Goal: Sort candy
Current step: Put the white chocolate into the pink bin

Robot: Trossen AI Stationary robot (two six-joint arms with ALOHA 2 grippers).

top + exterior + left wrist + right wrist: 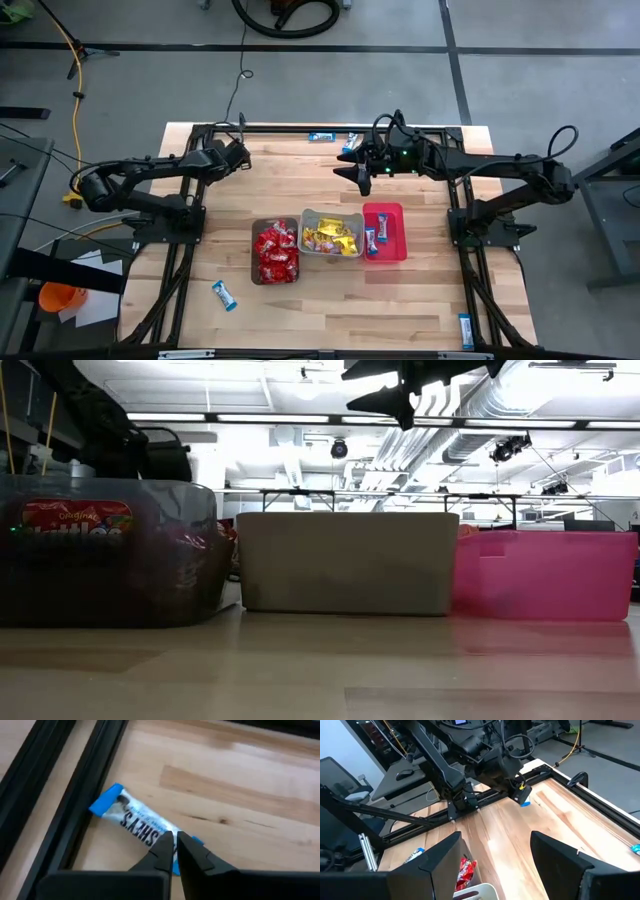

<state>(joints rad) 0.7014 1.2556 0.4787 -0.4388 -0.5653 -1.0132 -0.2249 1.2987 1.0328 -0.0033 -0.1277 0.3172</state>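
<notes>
- A pale wooden worktop stands on a grey floor, with cables lying beyond its upper edge.
- Near the lower edge of the high view, two blue-and-white bars lie loose, one at lower left and one at lower right.
- At centre stands a row of three bins: a dark bin of red packets, a grey bin of yellow packets, and a pink bin holding slim bars.
- Above the bins, the right gripper hangs over bare wood, fingers spread open and empty.
- At upper left, the left gripper has its fingers closed on a blue-and-white bar lying beside the black frame rail.
- Two more bars lie along the upper edge.
</notes>
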